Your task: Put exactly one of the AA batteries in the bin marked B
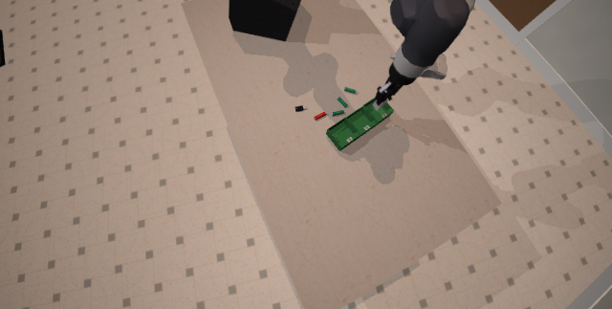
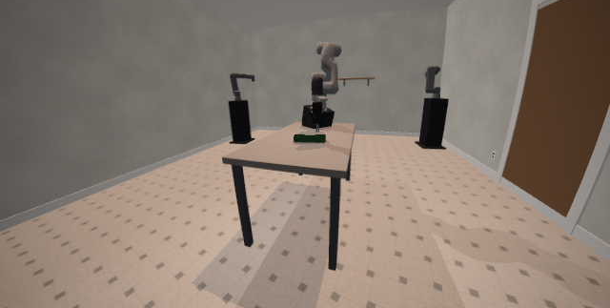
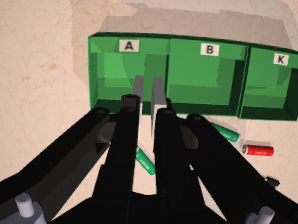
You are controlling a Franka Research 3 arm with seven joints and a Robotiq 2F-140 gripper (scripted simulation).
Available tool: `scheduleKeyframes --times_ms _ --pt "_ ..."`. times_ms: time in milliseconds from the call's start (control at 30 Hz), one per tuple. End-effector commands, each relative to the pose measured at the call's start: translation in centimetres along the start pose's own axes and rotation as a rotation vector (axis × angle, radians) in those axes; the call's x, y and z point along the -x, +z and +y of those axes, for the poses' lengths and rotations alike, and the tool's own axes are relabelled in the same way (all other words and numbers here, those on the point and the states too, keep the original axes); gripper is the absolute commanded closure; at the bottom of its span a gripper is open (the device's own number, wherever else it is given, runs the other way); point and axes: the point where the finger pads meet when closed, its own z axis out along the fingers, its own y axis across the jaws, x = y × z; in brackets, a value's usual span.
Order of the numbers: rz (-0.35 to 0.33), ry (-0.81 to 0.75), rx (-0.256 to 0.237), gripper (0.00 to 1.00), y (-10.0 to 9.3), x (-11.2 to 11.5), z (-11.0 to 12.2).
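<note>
A green tray (image 1: pixel 360 123) holds three bins marked A (image 3: pixel 129 46), B (image 3: pixel 209 50) and K (image 3: pixel 281 59). My gripper (image 1: pixel 381 99) hangs over the far end of the tray, above bin A. Its fingers are shut with only a narrow gap, and I see nothing between them. Three green AA batteries lie on the table beside the tray (image 1: pixel 350 90) (image 1: pixel 342 102) (image 1: pixel 338 113). Two of them show in the wrist view (image 3: pixel 143 159) (image 3: pixel 226 132), partly hidden under the fingers. What I can see of bin B looks empty.
A red cell (image 1: pixel 319 116) and a small black object (image 1: pixel 300 108) lie left of the green batteries. The red cell also shows in the wrist view (image 3: pixel 258 149). The arm's black base (image 1: pixel 262 5) stands at the far end of the table.
</note>
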Motion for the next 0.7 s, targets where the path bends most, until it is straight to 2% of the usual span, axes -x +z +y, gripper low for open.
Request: scheduleKeyframes --times_ms 0,67,400,667 --pt "0.002 0.046 0.009 0.95 -0.1 0.0 -1.4" --pt "0.002 0.046 0.009 0.95 0.0 0.0 -2.3" --pt "0.002 0.046 0.009 0.95 0.0 0.0 -2.3" --pt "0.002 0.046 0.009 0.95 2.1 0.0 -2.3"
